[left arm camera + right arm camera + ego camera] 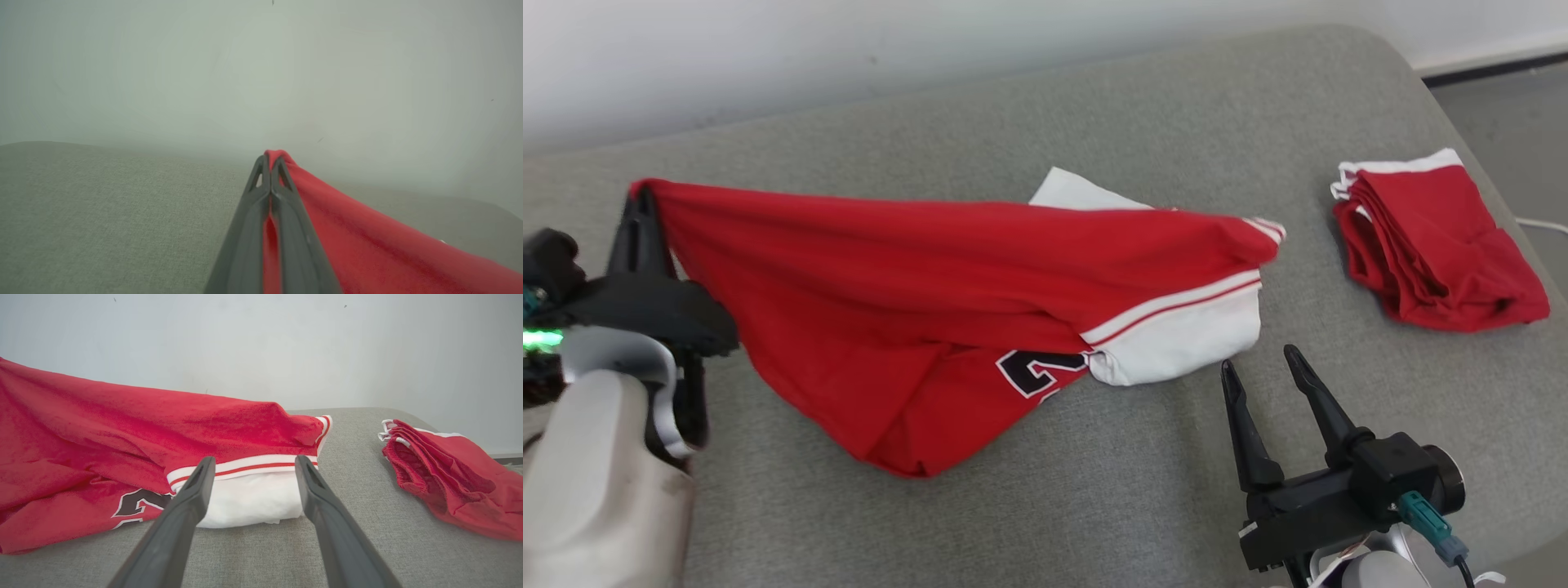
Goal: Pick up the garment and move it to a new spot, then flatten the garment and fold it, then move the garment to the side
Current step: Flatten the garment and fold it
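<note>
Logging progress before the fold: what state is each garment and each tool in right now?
red jersey: unfolded, bunched, one corner lifted off the cushion.
left tool: shut on the red jersey.
right tool: open, empty.
other red garment: folded, lying apart.

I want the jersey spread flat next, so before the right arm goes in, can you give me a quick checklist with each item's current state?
1. Hold: left gripper shut on an edge of the red jersey, lifting it: ok.
2. Free hand: right gripper open, holding nothing: ok.
3. Aim: right gripper points at the jersey's white panel, not touching it: ok.
4. Jersey flat: not ok; it is bunched and partly raised.
5. Folded red shorts lie apart from the jersey: ok.
6. Number of layers in the left grip: cannot tell.
</note>
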You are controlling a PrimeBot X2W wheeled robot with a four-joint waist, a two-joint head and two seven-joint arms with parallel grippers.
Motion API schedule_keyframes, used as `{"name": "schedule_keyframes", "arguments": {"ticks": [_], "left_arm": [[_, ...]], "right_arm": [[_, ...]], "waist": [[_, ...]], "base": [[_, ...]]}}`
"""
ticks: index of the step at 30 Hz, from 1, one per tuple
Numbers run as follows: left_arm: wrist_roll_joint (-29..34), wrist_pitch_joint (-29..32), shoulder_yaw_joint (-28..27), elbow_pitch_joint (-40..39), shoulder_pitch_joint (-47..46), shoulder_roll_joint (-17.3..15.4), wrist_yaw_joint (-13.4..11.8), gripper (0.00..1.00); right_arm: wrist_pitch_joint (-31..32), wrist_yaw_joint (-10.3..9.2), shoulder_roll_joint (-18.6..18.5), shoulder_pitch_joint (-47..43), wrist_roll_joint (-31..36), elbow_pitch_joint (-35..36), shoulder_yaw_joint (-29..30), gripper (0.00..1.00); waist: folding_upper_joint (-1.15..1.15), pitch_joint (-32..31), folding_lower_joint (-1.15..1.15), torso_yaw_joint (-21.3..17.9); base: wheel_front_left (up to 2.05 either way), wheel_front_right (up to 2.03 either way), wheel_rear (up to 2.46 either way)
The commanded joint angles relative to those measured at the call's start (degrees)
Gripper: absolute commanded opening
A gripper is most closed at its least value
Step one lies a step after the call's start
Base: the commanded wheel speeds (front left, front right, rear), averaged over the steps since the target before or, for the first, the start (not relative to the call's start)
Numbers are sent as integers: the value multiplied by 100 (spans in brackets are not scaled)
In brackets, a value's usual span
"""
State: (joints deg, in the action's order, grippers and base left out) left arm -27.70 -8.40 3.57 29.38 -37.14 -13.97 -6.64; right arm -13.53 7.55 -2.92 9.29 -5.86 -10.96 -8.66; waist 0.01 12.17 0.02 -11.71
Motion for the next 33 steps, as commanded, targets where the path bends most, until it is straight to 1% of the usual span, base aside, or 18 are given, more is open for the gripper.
{"name": "schedule_keyframes", "arguments": {"ticks": [1,4,5,6,7,10,13,17,19,22,25,31,33], "left_arm": [[157,-153,3,325,-260,-146,-99,0],[292,-351,26,793,-577,-201,-207,0],[330,-397,61,922,-637,-167,-214,33],[330,-397,61,922,-637,-167,-214,33],[380,-436,100,1023,-690,-138,-217,100],[480,-544,217,1237,-751,-86,-148,100],[402,-624,215,1340,-608,58,-45,100],[314,-663,189,1277,-292,180,110,100],[198,-635,199,1235,-95,312,198,100],[103,-323,293,1161,226,456,276,100],[18,105,418,982,546,599,283,100],[-159,822,555,448,1006,742,151,100],[-173,1010,595,321,1102,738,96,100]], "right_arm": [[14,-15,6,66,60,30,-30,100],[15,-15,6,89,76,47,-61,100],[17,-15,6,90,88,46,-72,100],[17,-15,6,90,88,46,-72,100],[21,-15,6,89,94,43,-79,100],[30,-15,6,69,91,53,-72,100],[28,-15,4,25,79,11,-70,100],[27,-15,5,-22,20,-39,-113,100],[31,-15,3,-69,-1,-62,-107,100],[39,-15,3,-140,-45,-108,-118,100],[37,-15,3,-184,-92,-137,-118,100],[12,-15,3,-231,-198,-193,-115,100],[-7,-15,2,-234,-231,-214,-115,100]], "waist": [[-1,335,-2,-272],[-1,436,-2,-279],[-1,455,-2,-265],[-1,455,-2,-265],[-1,463,-2,-245],[-1,448,-2,-128],[-1,335,-2,14],[-1,132,-2,195],[-1,14,-2,287],[-1,-177,-2,390],[-1,-323,-2,459],[-1,-410,-2,475],[-1,-408,-2,455]], "base": [[0,0,0],[0,0,0],[0,0,0],[0,0,0],[0,0,0],[0,0,0],[0,0,0],[0,0,0],[0,0,0],[0,0,0],[0,0,0],[0,0,0],[0,0,0]]}}
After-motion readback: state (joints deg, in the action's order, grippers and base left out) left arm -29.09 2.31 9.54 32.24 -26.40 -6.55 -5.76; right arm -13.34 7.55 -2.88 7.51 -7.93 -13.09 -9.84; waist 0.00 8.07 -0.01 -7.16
